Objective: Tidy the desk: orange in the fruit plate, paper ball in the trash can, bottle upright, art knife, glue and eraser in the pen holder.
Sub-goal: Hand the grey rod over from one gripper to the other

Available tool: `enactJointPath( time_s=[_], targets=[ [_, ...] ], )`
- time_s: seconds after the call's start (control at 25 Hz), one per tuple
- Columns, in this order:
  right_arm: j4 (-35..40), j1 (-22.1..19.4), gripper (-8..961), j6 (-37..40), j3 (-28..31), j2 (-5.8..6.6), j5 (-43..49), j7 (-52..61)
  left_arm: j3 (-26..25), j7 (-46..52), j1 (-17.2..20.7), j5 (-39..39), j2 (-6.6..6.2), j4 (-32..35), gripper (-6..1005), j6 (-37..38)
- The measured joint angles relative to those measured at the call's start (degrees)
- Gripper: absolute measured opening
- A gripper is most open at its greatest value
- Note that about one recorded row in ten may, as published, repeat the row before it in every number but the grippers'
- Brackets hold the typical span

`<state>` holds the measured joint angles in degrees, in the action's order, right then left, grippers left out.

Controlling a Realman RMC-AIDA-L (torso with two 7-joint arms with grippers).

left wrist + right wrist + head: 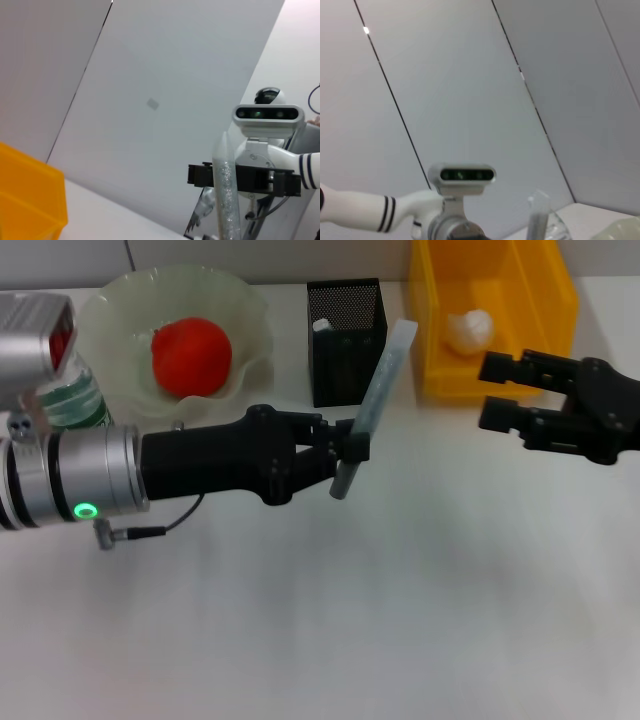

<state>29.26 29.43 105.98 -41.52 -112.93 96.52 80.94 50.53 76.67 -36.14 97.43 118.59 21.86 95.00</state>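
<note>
Beside the pen holder (344, 340), left end effector (352, 448) (closed) around glue (376, 405).

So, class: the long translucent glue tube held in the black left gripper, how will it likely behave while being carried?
The long translucent glue tube probably stays stiff: it juts straight from the black left gripper without sagging. Gripped near one end, it may pivot or slip. It looks slim, so likely light, and laid down it might roll.

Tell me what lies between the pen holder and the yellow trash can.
In the head view, the glue stick held by the left pincer leans into the gap between the pen holder and the trash can; beneath it, bare table.
</note>
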Motion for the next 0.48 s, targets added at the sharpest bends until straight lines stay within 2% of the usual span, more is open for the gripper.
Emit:
enactJointPath(
  time_s=[0.32,0.48],
  targets=[
    [-0.47,3.8,593,-1.84,-0.98,-3.12,0.56,1.4,0.13,-7.95,0.02,-1.93,0.48,-4.49,147,0.13],
    [-0.52,4.88,590,-3.4,-1.82,-4.08,1.08,1.41,0.26,-10.54,0.02,-2.72,0.47,-6.03,146,0.16]
  ],
)
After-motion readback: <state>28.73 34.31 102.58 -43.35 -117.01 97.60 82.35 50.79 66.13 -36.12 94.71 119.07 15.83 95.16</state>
